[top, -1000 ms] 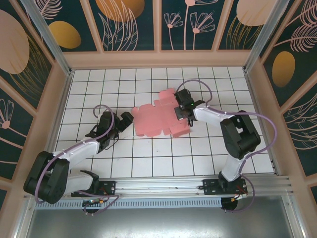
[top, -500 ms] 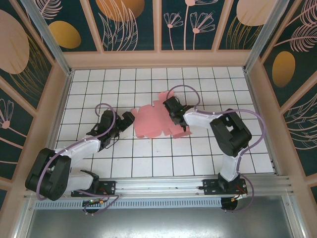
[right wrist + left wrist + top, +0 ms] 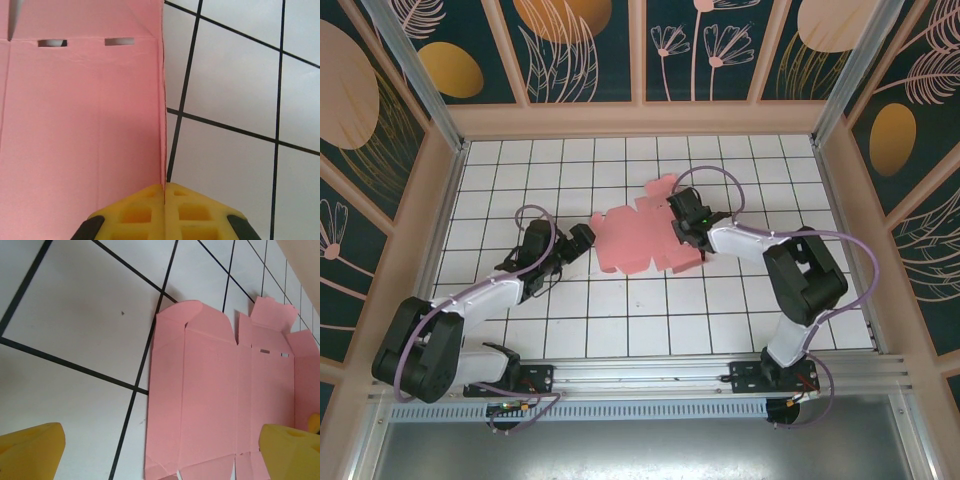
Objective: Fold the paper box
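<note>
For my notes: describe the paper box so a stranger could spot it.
Start at the white tiled table, near its middle. The paper box lies there, a die-cut sheet with flaps and slots. Salmon-pink, it stands out from the white tiles.

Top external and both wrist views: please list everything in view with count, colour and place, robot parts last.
paper box: 1, salmon pink, flat unfolded sheet lying mid-table between the two grippers
table: 1, white tiles with black grid lines, under everything
wall panels: several, dark teal with orange and pink plant prints, at the back and both sides
rail: 1, silver, along the near edge, carrying both arm bases
left arm: 1, white and black with a lilac cable, reaching in from near left
right arm: 1, same colours, reaching in from near right
left gripper: 1, yellow fingers, open, straddling the sheet's left edge
right gripper: 1, yellow fingers, shut, at the sheet's right edge
</note>
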Action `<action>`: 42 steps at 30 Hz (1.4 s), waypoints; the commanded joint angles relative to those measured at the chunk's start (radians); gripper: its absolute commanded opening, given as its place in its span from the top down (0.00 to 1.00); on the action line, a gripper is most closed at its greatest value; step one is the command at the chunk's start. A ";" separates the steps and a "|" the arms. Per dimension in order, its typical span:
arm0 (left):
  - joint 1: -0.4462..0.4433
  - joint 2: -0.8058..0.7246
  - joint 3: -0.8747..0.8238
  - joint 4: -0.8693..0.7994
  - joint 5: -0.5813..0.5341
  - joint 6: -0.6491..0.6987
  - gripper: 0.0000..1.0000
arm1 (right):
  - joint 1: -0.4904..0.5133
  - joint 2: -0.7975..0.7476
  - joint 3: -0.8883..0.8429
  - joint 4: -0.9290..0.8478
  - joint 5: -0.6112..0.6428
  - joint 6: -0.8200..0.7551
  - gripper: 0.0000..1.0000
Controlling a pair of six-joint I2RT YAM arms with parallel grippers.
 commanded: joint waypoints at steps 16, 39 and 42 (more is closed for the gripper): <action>-0.004 0.169 0.322 0.010 0.147 0.215 0.01 | 0.001 -0.154 -0.210 0.329 -0.288 -0.202 1.00; -0.147 0.809 1.242 -0.495 0.228 0.416 0.29 | -0.003 -0.199 -0.277 0.411 -0.282 -0.301 1.00; -0.152 0.856 1.301 -0.535 0.242 0.435 0.31 | -0.002 -0.198 -0.277 0.411 -0.291 -0.292 1.00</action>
